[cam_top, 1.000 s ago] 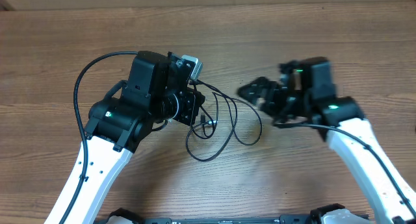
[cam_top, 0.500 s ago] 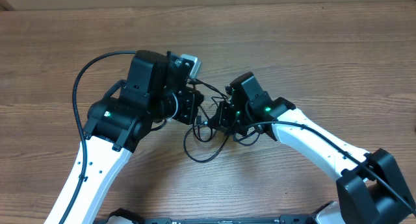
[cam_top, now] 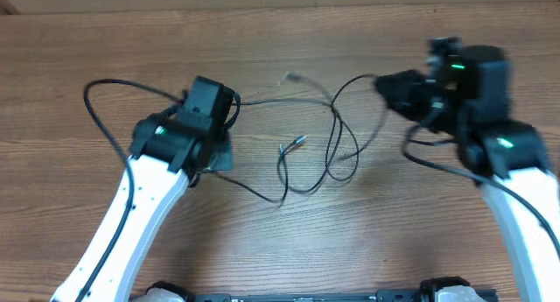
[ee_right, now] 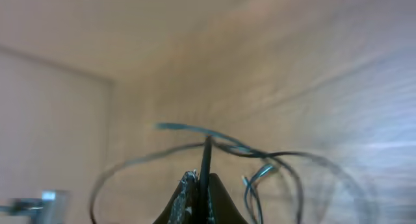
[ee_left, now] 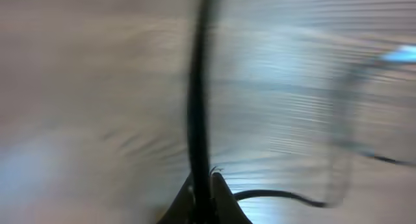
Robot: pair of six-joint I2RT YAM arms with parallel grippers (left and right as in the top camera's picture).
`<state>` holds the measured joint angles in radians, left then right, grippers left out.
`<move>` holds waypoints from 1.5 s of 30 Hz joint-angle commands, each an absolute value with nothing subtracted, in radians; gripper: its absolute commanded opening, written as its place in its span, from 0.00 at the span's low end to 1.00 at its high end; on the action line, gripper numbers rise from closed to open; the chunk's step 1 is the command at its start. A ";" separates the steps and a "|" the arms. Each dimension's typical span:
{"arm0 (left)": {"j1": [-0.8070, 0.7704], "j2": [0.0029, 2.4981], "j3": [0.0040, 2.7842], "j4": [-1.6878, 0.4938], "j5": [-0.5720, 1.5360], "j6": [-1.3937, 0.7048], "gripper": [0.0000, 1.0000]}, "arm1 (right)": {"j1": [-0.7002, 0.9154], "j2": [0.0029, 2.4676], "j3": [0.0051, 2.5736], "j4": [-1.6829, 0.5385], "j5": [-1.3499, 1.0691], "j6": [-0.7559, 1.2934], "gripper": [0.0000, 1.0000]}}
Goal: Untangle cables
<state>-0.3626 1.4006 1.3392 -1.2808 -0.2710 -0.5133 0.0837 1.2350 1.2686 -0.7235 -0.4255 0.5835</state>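
Observation:
Two thin black cables lie stretched across the wooden table between my arms. One cable (cam_top: 280,101) runs from my left gripper (cam_top: 229,106) to the right. The other cable (cam_top: 336,143) drops from my right gripper (cam_top: 385,85) into loose loops mid-table. They cross near the centre. Two small plug ends (cam_top: 291,76) (cam_top: 298,142) lie free. In the left wrist view my left gripper (ee_left: 202,197) is shut on a black cable (ee_left: 197,107). In the right wrist view my right gripper (ee_right: 201,193) is shut on a cable (ee_right: 206,156). Both wrist views are blurred.
The table (cam_top: 289,249) is bare wood. A thicker black wire (cam_top: 98,118) of the left arm arcs out to the far left. The left arm's white link (cam_top: 131,214) and the right arm's white link (cam_top: 525,214) cross the lower corners.
My right gripper came in to the bundle, shut on a cable and pulled away to the right. My left gripper moved left. The tight bundle has spread into long strands and loops.

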 commanded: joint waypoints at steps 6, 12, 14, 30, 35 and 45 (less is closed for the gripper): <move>-0.136 1.499 1.332 -1.339 -0.598 -0.995 0.04 | -0.150 1.160 1.272 -0.900 -0.353 0.450 0.04; 0.029 1.501 1.332 -1.262 -0.391 -0.950 0.04 | -0.262 1.160 1.272 -0.906 -0.244 0.443 0.04; 0.054 1.501 1.332 -1.263 -0.402 -0.941 0.04 | -0.303 1.160 1.272 -0.864 -0.209 0.442 0.04; 0.102 1.501 1.332 -1.248 -0.196 -0.934 0.04 | -0.432 1.290 1.273 -0.066 -0.245 0.253 0.04; 0.021 1.501 1.332 -1.248 -0.162 -0.927 0.04 | -0.434 1.483 1.274 0.164 -0.210 0.225 0.04; -0.208 1.501 1.332 -1.205 -0.151 -0.927 0.04 | -0.435 1.874 1.293 0.271 0.022 0.266 0.04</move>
